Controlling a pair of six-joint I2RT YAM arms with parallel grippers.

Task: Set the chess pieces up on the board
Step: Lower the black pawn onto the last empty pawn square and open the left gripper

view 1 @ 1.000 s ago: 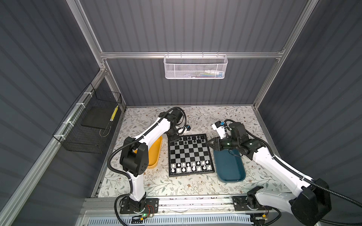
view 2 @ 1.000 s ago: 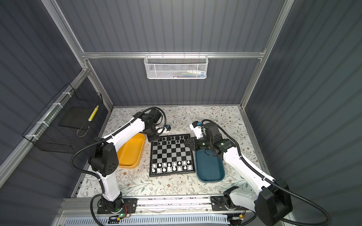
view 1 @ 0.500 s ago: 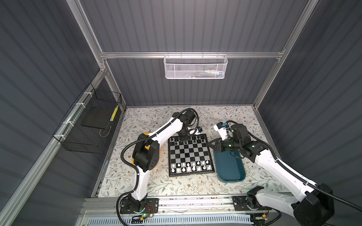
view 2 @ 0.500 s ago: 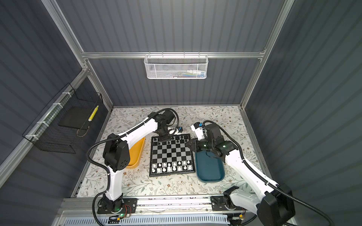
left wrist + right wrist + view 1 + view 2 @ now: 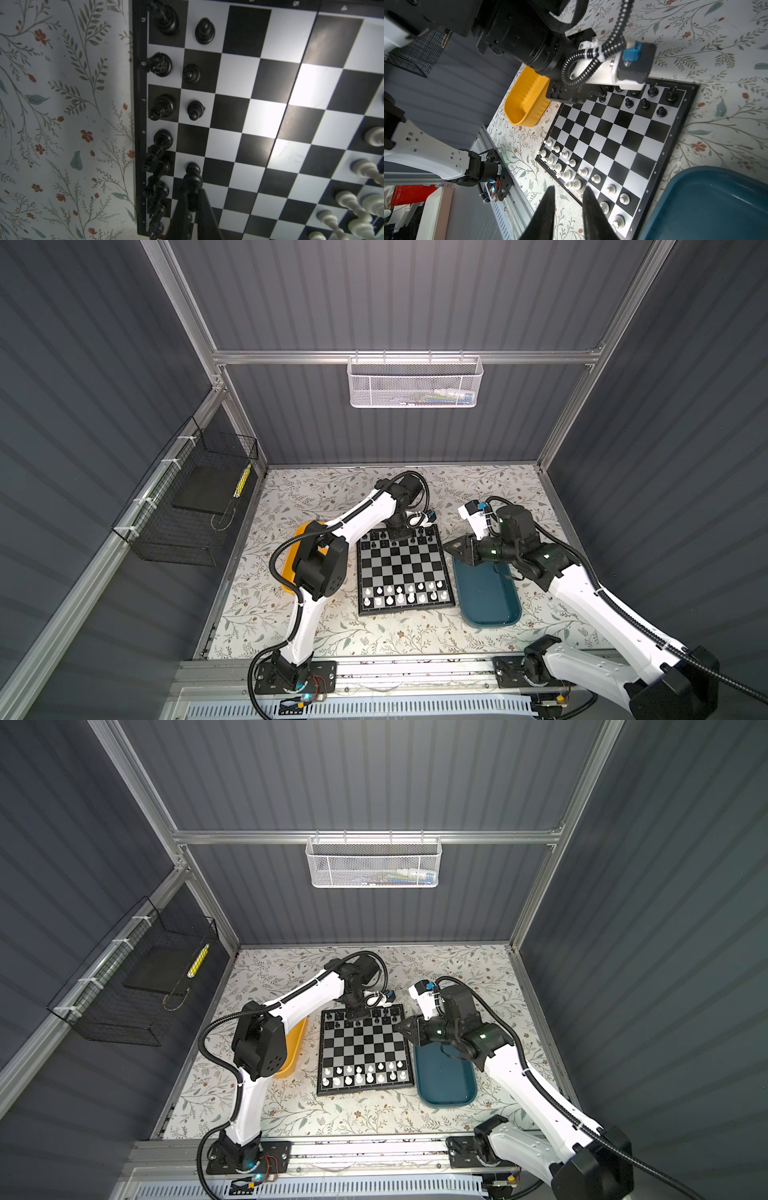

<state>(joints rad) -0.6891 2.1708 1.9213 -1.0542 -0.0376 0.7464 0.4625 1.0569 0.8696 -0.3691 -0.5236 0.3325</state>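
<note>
The board (image 5: 401,568) (image 5: 363,1048) lies mid-table between two trays. White chess pieces (image 5: 405,595) (image 5: 571,174) fill its two near rows. Black chess pieces (image 5: 419,533) (image 5: 162,106) stand along its far rows. My left gripper (image 5: 401,536) (image 5: 192,195) hangs over the far rows, shut on a black pawn (image 5: 192,180) in the pawn row. Whether the pawn touches the board I cannot tell. My right gripper (image 5: 446,546) (image 5: 568,188) hovers beside the board's right edge, above the teal tray's far end. Its fingers stand a little apart with nothing between them.
A yellow tray (image 5: 291,568) (image 5: 525,104) sits left of the board, partly under my left arm. A teal tray (image 5: 486,597) (image 5: 716,207) sits right of it. A white mesh basket (image 5: 415,383) hangs on the back wall. A black wire basket (image 5: 187,506) hangs on the left wall.
My left arm has swung right from beside the yellow tray to the board's far rows, still shut. My right gripper has barely shifted.
</note>
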